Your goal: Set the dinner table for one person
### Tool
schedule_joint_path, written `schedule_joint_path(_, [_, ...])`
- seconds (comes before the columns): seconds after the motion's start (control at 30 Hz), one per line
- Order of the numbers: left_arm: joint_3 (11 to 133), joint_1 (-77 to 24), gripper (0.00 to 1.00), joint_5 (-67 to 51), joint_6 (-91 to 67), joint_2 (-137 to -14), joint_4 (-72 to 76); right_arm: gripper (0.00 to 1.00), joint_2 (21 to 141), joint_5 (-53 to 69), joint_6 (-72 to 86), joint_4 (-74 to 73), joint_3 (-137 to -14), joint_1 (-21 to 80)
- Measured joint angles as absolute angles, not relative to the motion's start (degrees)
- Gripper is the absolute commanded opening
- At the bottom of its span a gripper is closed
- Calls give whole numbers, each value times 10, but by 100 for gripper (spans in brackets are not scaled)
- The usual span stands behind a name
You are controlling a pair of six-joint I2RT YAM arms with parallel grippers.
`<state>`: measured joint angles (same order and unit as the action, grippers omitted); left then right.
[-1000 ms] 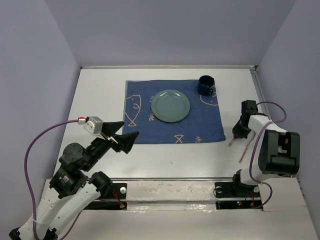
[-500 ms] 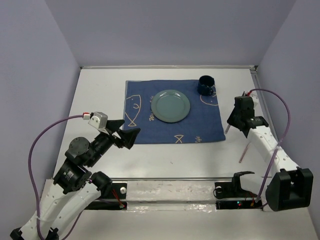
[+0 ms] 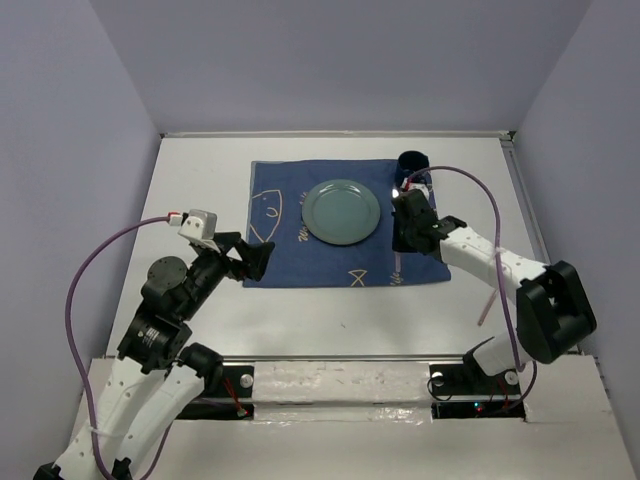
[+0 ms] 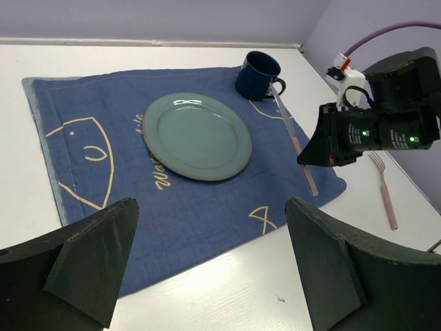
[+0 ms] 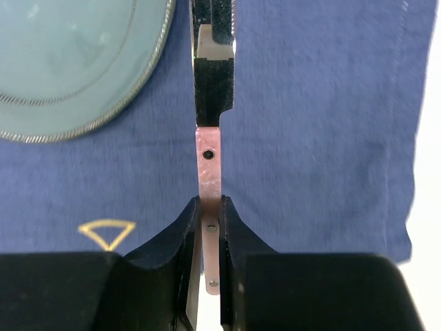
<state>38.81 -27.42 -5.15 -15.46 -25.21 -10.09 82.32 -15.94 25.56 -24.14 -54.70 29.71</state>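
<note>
Tabletop first: the white dinner table (image 3: 200,180) carries everything. Over its near left part hangs the left gripper (image 3: 250,257), at the near left corner of the blue fish-patterned cloth (image 3: 330,262). Its jaws are spread wide with nothing between them, and I judge it is parked there to stay out of the way.

The cloth lies mid-table toward the far side as the 1 place setting, with the green plate (image 3: 341,211) at its centre. Just right of the plate, the right gripper (image 5: 209,209) is pinched tight on the pink handle of a knife (image 5: 208,162). It grips around the handle's middle, so the blade runs on toward the dark mug (image 3: 412,168) at the cloth's far right corner, alongside the plate's rim. That is the usual spot for a knife. The knife hangs above the cloth.

A pink-handled fork (image 4: 383,185) lies on bare table right of the cloth, probably the next piece to lay.

The left arm is folded, its elbow low by the base and its wrist lifted and aimed across the cloth. The right arm reaches diagonally from its near-right base, with the forearm over the cloth's right edge and the wrist tipped down toward the cloth.
</note>
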Motion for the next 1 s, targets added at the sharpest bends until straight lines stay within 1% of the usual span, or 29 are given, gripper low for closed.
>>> schedule_joint_path(0.23, [388, -256, 99, -61, -155, -268, -99, 0, 961, -142, 227, -207, -629, 293])
schedule_joint_path(0.37, [387, -255, 99, -63, -155, -269, -98, 0, 1014, -122, 218, -196, -663, 275])
schedule_joint_path(0.6, [387, -254, 99, -70, -155, -269, -96, 0, 1051, -103, 206, -194, -689, 230])
schedule_joint_path(1.0, [387, -254, 99, -71, -154, -272, -93, 0, 1104, -87, 184, -201, -731, 224])
